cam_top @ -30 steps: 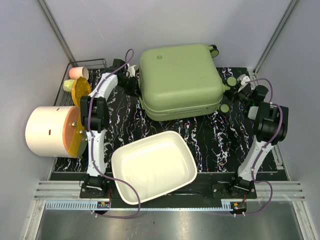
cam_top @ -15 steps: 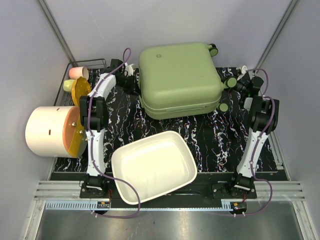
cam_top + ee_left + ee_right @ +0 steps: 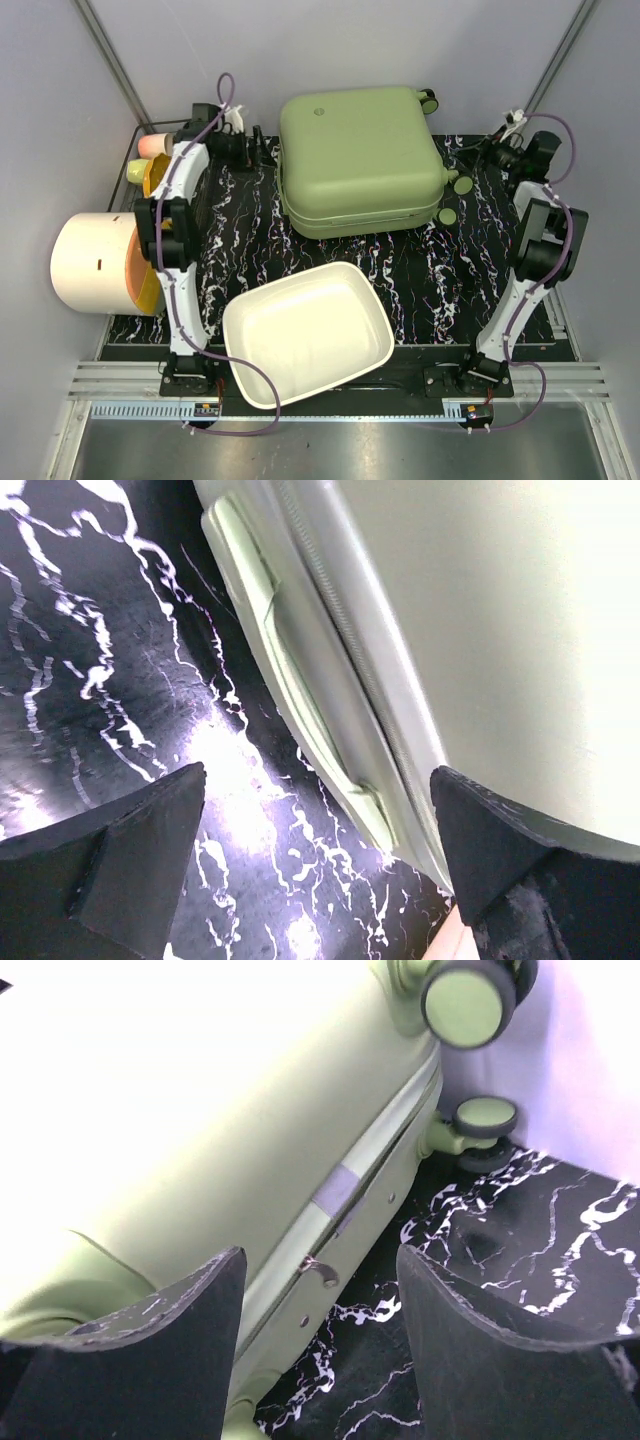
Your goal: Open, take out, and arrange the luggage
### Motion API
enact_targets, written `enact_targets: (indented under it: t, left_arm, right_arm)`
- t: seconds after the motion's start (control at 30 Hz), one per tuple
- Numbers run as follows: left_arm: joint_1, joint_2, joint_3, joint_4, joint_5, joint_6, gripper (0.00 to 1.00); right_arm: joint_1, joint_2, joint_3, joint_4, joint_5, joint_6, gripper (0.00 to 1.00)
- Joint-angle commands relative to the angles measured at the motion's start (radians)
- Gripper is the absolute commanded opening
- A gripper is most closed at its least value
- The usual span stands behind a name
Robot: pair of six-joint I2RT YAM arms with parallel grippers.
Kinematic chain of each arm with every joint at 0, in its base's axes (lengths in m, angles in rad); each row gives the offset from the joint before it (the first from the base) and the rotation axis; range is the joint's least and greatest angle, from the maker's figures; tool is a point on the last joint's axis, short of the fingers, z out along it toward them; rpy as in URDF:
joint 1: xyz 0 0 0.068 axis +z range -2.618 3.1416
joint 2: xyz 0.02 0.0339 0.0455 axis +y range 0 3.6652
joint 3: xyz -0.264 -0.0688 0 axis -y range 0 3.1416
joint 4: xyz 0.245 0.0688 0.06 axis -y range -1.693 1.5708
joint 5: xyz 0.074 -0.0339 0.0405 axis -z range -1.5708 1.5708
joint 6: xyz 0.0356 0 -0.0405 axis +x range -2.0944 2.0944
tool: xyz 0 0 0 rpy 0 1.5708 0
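The olive-green luggage point(image 3: 360, 160) lies flat and closed at the back of the dark marbled mat. My left gripper point(image 3: 256, 150) hovers open just off its left side. In the left wrist view the fingers point(image 3: 120, 860) frame the side handle point(image 3: 290, 690) and the zipper seam, touching nothing. My right gripper point(image 3: 480, 152) is open off the right side, near the wheels point(image 3: 462, 184). The right wrist view shows a small metal zipper pull point(image 3: 322, 1270) on the seam between the spread fingers point(image 3: 150, 1350), with two wheels point(image 3: 468, 998) beyond.
A white rectangular bin point(image 3: 305, 335) sits on the near half of the mat point(image 3: 440, 280). At the left edge lies a cream cylinder with an orange lid point(image 3: 100, 262). Behind it a wire rack point(image 3: 185, 128) holds cups. Walls close in on both sides.
Both grippers have gone from shut to open and drawn back from the suitcase's sides, the left one up and leftward, the right one back toward the far right corner. The suitcase stays closed.
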Motion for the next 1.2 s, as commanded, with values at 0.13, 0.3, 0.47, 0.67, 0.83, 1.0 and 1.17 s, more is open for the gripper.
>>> enact_targets:
  t: [0.13,0.3,0.47,0.67,0.83,1.0,1.17]
  left_arm:
    - [0.018,-0.273,-0.124,0.040,0.079,0.031,0.99]
    - [0.011,-0.330,-0.248,0.076,0.133,-0.001,0.99]
    - [-0.026,-0.424,-0.450,0.135,0.185,-0.053,0.99]
    - [-0.028,-0.556,-0.642,0.152,0.211,-0.042,0.99]
    - [-0.032,-0.658,-0.778,0.187,0.233,-0.070,0.93]
    - [-0.080,-0.625,-0.772,0.255,0.234,-0.091,0.89]
    - [-0.141,-0.492,-0.643,0.311,0.204,-0.104,0.88]
  right_arm:
    - [-0.011,-0.173,0.179,-0.521,-0.026,-0.080,0.78]
    - [0.004,-0.187,0.205,-0.753,-0.089,-0.164,0.84]
    - [0.028,-0.155,0.244,-1.093,-0.086,-0.402,0.87]
    - [0.062,-0.161,0.264,-1.564,-0.157,-0.774,0.77]
    - [0.070,-0.212,0.206,-1.871,-0.187,-1.022,0.64]
    - [0.071,-0.259,0.115,-2.086,-0.193,-1.278,0.57]
    - [0.073,-0.342,-0.001,-2.143,-0.204,-1.349,0.56]
